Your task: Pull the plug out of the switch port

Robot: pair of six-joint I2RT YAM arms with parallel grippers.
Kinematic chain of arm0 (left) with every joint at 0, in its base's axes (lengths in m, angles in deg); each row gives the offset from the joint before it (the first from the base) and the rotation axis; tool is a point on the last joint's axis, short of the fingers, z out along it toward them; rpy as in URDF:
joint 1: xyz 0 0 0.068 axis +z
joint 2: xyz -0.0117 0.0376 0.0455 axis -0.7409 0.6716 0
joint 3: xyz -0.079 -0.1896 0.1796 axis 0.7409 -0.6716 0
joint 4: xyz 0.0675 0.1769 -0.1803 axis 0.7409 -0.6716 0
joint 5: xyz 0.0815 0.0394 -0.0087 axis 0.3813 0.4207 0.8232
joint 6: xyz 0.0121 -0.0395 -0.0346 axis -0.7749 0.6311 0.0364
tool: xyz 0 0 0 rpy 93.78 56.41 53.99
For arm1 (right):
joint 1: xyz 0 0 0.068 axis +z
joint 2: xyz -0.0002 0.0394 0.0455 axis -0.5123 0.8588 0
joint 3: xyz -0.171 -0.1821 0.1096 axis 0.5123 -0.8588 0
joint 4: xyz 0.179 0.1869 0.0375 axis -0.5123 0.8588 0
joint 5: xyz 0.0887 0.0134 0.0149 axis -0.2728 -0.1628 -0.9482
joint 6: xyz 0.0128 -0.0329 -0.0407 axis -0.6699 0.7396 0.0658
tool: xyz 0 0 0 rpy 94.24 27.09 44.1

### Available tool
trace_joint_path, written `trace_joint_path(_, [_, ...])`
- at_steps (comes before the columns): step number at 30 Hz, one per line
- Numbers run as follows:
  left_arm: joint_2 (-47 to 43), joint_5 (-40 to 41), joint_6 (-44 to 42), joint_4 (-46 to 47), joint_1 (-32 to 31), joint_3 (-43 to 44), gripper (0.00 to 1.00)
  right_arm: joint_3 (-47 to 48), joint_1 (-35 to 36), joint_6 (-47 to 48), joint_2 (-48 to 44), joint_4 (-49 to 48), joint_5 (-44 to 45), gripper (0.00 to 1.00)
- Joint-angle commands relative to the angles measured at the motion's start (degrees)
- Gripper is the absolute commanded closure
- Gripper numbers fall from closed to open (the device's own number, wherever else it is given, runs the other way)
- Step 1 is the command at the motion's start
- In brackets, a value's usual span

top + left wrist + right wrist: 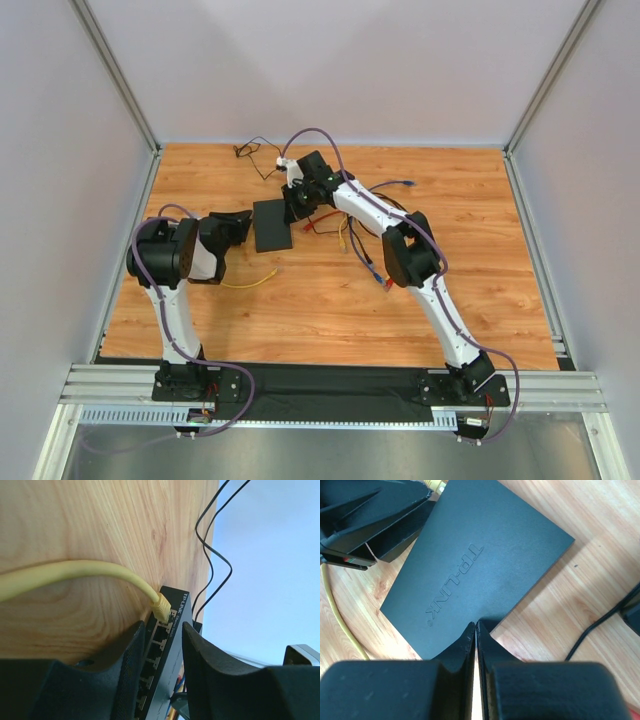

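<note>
Yellow plug (161, 609) sits seated in the switch (480, 565), just ahead of the open left end effector (164, 627); the closed right end effector (475, 626) seemingly pins the switch. Pull pending.

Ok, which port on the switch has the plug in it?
The end port of the switch, farthest from the left fingers in the left wrist view. It holds the yellow plug; the ports nearer the fingers look empty.

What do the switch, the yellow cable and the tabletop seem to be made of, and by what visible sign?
Switch: probably matte black plastic; moulded logo, dull surface. Yellow cable: likely flexible plastic sheath; smooth, curving. Tabletop: wood or wood-look laminate; grain lines, slight sheen.
</note>
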Motion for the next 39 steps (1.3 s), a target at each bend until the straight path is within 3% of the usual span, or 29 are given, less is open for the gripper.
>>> trace_joint_path(1, [2.39, 2.52, 0.49, -0.16, -0.09, 0.90, 0.55, 1.34, 0.60, 1.13, 2.98, 3.54, 0.51, 0.95])
trace_joint_path(19, [5.20, 2.25, 1.64, 0.53, -0.09, 2.49, 0.63, 2.48, 1.30, 1.22, 3.86, 4.69, 2.36, 0.96])
trace_joint_path(39, [6.70, 1.37, -1.09, 3.00, 0.35, 2.58, 0.86, 2.31, 2.71, 2.28, 4.12, 6.09, 5.61, 0.97])
